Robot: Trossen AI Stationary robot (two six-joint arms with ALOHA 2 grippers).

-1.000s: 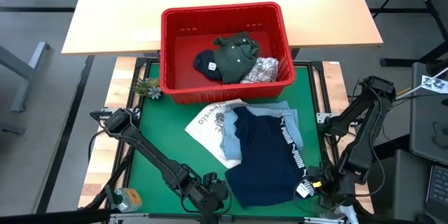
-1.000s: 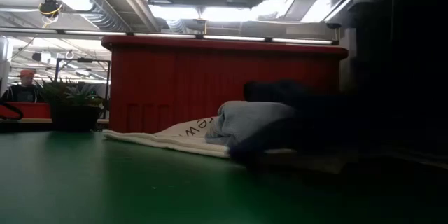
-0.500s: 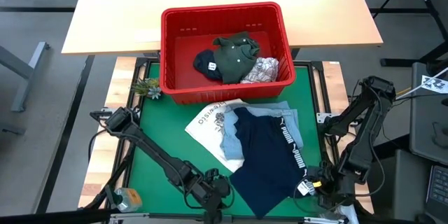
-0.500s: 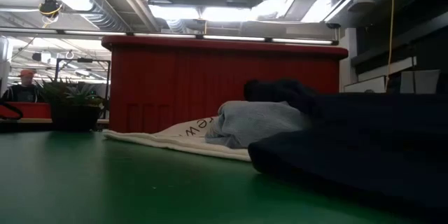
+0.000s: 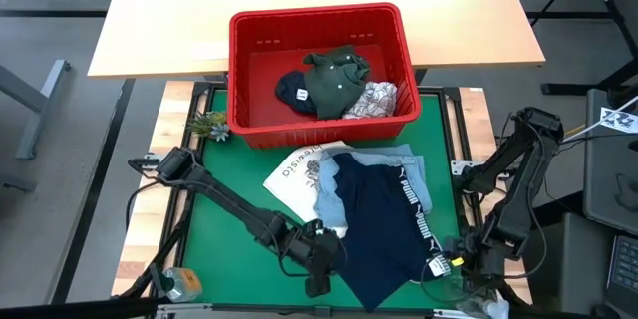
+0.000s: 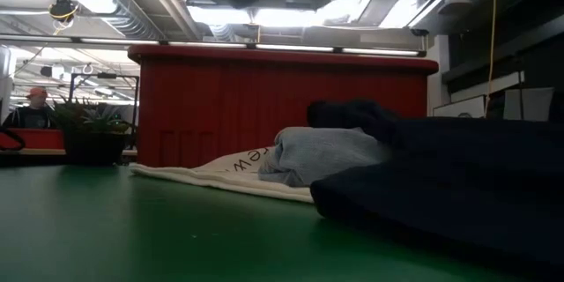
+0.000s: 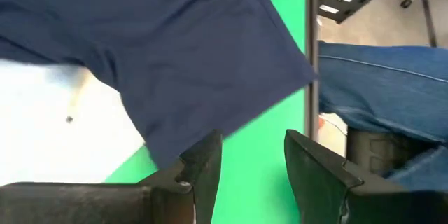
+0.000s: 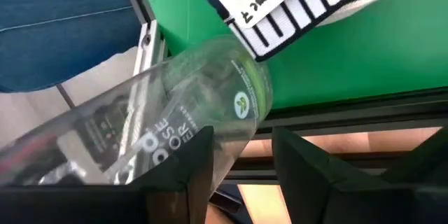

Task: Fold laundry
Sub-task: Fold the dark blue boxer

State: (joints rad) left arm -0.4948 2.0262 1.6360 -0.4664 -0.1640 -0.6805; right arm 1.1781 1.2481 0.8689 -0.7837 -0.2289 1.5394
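Navy garment (image 5: 384, 229): lying spread over the denim (image 5: 329, 199) near the green mat's (image 5: 224, 214) front edge. Left gripper (image 5: 319, 281) and right gripper (image 5: 451, 271): both hovering with fingers apart, holding nothing. Risk: 2 layers getting pinched together, dragging the denim.

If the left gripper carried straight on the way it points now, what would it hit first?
Probably the navy garment: it lies just beyond the open left gripper, past a strip of green mat. How high the gripper sits is unclear, so it might touch the mat first.
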